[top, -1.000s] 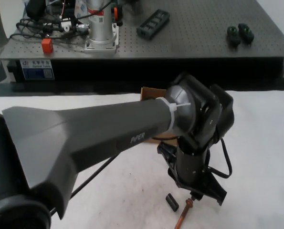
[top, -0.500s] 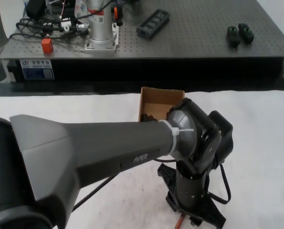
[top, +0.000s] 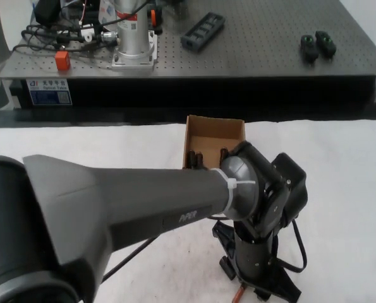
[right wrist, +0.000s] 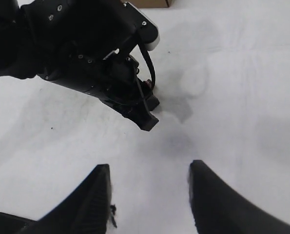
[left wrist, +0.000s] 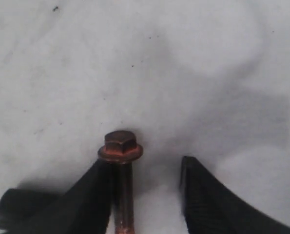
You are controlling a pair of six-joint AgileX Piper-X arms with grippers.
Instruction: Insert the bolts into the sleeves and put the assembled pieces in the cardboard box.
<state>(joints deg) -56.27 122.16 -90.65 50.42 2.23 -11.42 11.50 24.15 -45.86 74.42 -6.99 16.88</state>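
Note:
A copper-coloured bolt [left wrist: 120, 146] lies on the white cloth between the fingers of my left gripper [left wrist: 145, 168]. Its shaft rests against one finger, and the gripper is open, with a wide gap to the other finger. A black sleeve [left wrist: 8, 214] lies just beside that finger. In the high view the left gripper [top: 258, 289] points down at the near edge, with the bolt [top: 239, 294] showing under it. The cardboard box [top: 214, 134] stands behind, with dark pieces [top: 197, 156] inside. My right gripper [right wrist: 149, 168] hovers open over bare cloth, facing the left arm's gripper [right wrist: 142, 114].
A white cloth [top: 339, 189] covers the work surface. Behind it stands a perforated metal bench [top: 263, 44] with cables, a black tray [top: 203, 30] and an orange block [top: 62, 60]. The left arm's thick link [top: 124, 208] crosses the near left.
The left arm has drawn back toward the near edge and lowered its gripper over the bolt. The cardboard box, earlier mostly hidden behind the arm, now shows.

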